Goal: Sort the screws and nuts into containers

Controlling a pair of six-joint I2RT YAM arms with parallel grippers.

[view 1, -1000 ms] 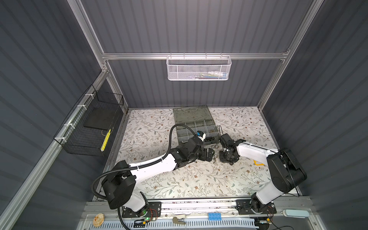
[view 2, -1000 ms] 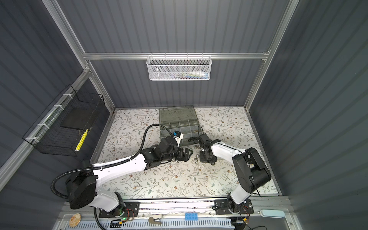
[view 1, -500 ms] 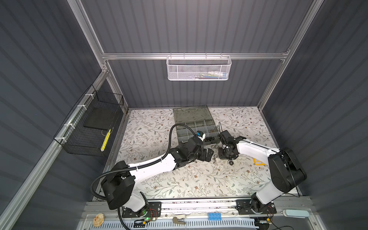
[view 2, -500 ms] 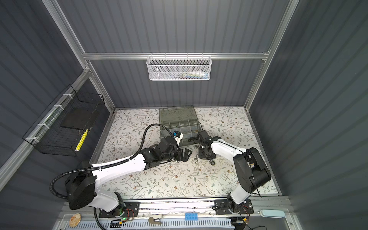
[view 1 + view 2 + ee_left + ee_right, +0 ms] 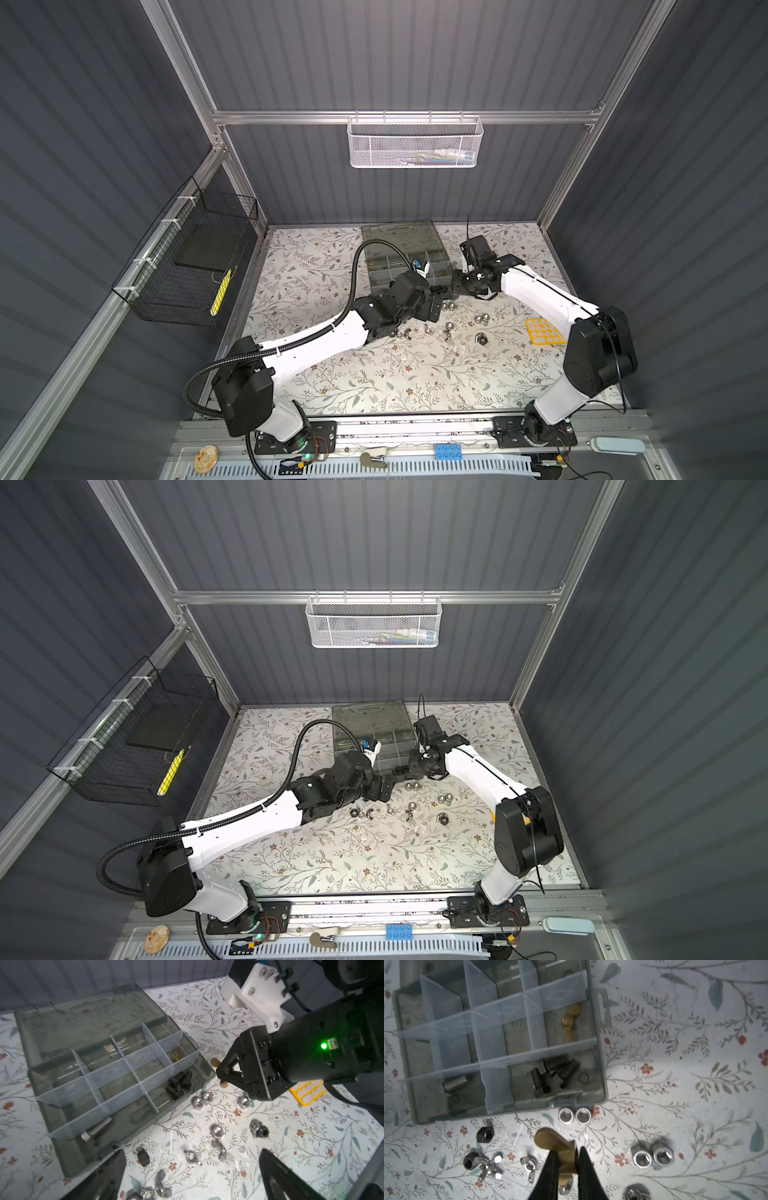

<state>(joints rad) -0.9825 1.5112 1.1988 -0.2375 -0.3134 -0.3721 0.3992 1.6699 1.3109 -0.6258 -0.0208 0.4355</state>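
The translucent grey-green plastic organiser case (image 5: 604, 1084) looks smooth and faintly glossy, its clear plastic dividers (image 5: 492, 1039) frosted. The black threaded metal bolts (image 5: 548, 1076) are matt, the silver metal hex nuts (image 5: 642, 1159) shine brightly, and the brass-coloured metal wing nut (image 5: 548, 1140) has a dull sheen.

A white mesh basket (image 5: 414, 143) hangs on the back rail, a black wire basket (image 5: 183, 286) on the side wall holds a yellow stick (image 5: 220, 292), and a yellow grid piece (image 5: 544, 331) lies on the floral table cover (image 5: 395, 382), with a blue brick (image 5: 449, 451) on the front ledge.
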